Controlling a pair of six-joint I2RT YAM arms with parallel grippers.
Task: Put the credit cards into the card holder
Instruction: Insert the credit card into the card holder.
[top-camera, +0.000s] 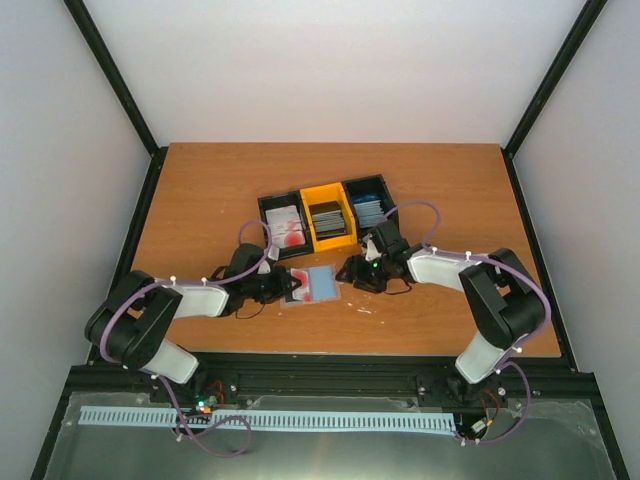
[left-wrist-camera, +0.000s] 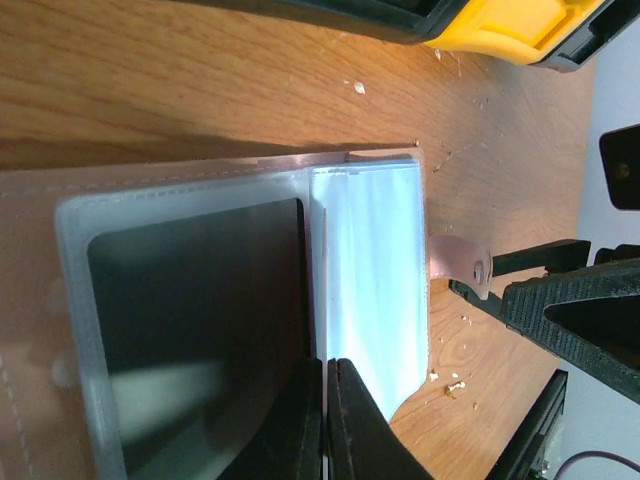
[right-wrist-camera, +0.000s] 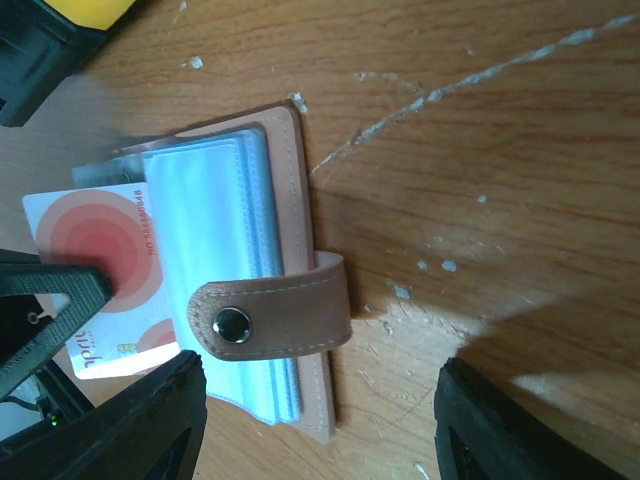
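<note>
The tan card holder (top-camera: 318, 284) lies open in front of the trays, with clear sleeves (right-wrist-camera: 225, 270) and a snap strap (right-wrist-camera: 270, 318). My left gripper (top-camera: 281, 287) is shut on a white card with red blotches (right-wrist-camera: 100, 270), which is held up on edge over the middle of the holder. In the left wrist view the shut fingers (left-wrist-camera: 325, 365) pinch a thin edge between a sleeve holding a dark card (left-wrist-camera: 200, 320) and the clear sleeves (left-wrist-camera: 370, 280). My right gripper (right-wrist-camera: 320, 430) is open and empty over the strap, at the holder's right edge (top-camera: 350, 272).
Three trays stand behind the holder: a black one with white-red cards (top-camera: 284, 226), a yellow one with dark cards (top-camera: 329, 217), a black one with blue cards (top-camera: 368, 210). White flecks dot the wooden table (right-wrist-camera: 500, 150). The right gripper's fingers show in the left wrist view (left-wrist-camera: 590, 310).
</note>
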